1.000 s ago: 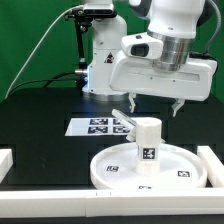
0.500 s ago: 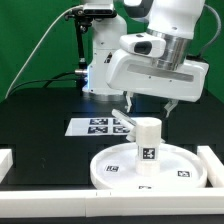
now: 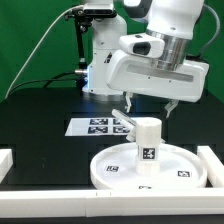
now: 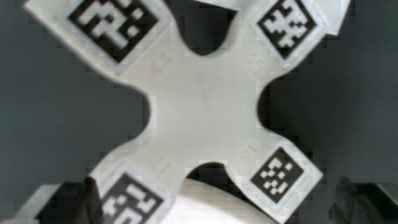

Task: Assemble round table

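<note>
- The pincer (image 3: 151,108) hung released, its two fingers spread well apart with nothing between them.
- Directly below the pincer, filling the wrist view, lay the flat base piece (image 4: 199,110). It was white and waisted in the middle, and it flared into four lobes, each with a black-and-white square tag.
- The base looked like stiff, light moulded plastic with a smooth and probably rather slippery face. The narrow waist seemed the best place to grip, since the jaws could close across it there and stay clear of the tagged lobes.
- In the exterior view the base could not be made out for certain, because the leg and the pincer stood in front of that spot.
- Just under the pincer and slightly nearer the camera, the short thick leg (image 3: 148,140) stood upright. It was white, with one tag on its side, and the rounded pale edge in the wrist view was probably its top.
- The leg rested on the round disc (image 3: 186,162), a wide white rimmed plate with tags on its face, lying flat below and in front of the pincer.
- Beyond the disc, off to the exterior view's left of the pincer, the marker board (image 3: 92,127) lay flat on the dark table.
</note>
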### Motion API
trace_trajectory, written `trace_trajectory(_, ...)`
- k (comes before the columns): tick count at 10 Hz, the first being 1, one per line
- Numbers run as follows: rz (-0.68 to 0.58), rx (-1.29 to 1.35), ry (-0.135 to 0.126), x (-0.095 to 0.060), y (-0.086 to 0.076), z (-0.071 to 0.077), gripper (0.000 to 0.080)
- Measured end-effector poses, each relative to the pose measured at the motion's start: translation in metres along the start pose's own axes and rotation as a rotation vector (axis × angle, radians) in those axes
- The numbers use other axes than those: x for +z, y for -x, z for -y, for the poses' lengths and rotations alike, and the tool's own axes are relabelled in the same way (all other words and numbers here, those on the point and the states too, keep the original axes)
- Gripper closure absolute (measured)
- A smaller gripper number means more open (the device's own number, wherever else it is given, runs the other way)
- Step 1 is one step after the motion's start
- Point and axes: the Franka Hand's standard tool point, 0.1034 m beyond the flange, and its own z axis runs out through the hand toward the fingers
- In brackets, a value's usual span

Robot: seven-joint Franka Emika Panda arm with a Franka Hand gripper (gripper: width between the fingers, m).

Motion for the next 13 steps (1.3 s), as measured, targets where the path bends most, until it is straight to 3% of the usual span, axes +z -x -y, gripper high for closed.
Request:
trace_trajectory(2, -0.061, 0.038, -0.018, 0.011, 0.006, 0.015, 0.0150)
trace_trajectory(3, -0.067, 0.028, -0.026, 0.017, 0.011, 0.018, 0.0150)
trace_trajectory(6, -0.057, 0.039, -0.035, 0.017, 0.009, 0.018, 0.0150)
trace_trajectory(8, -0.030, -0.002, -0.015, 0.025, 0.016, 0.019, 0.0150)
trace_trajectory(10, 0.006, -0.094, 0.008, 0.023, 0.015, -0.002, 0.0150)
trace_trajectory(13, 0.003, -0.080, -0.001, 0.031, 0.016, -0.019, 0.0150)
